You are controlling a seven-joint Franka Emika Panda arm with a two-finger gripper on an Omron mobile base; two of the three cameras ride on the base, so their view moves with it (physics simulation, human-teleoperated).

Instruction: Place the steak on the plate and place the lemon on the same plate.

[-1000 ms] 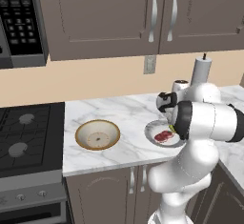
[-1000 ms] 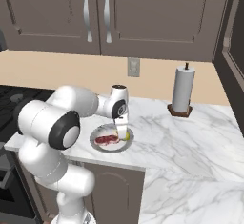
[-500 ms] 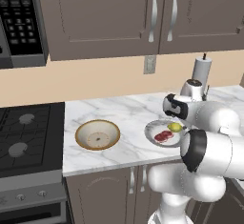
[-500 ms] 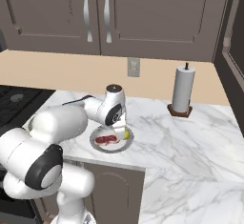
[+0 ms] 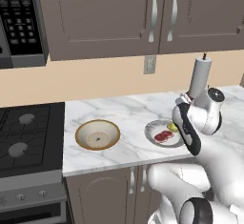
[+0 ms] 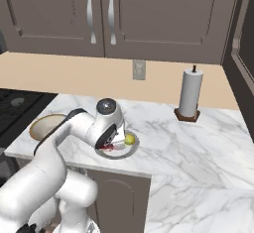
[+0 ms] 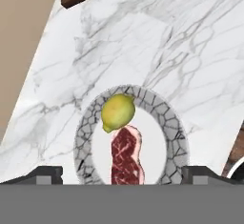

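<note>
Marble counter (image 5: pixel 119 116) in the left base view carried the plate (image 5: pixel 153 128), steak (image 5: pixel 164 136) on it, and a second earlier the arm had been beside it. Right base view showed the lemon (image 6: pixel 130 139) lying free on the plate's rim. Hand view had the gripper (image 7: pixel 122 174) drawn back, jaws wide apart and empty, lemon touching steak: both looked placed.

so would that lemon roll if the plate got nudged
Probably. The lemon is a rounded oval resting on the plate, so it could wobble or roll. The steak beside it looks to touch one end and may block that side. The plate looks shallow, so its rim likely would not hold it in.
</note>
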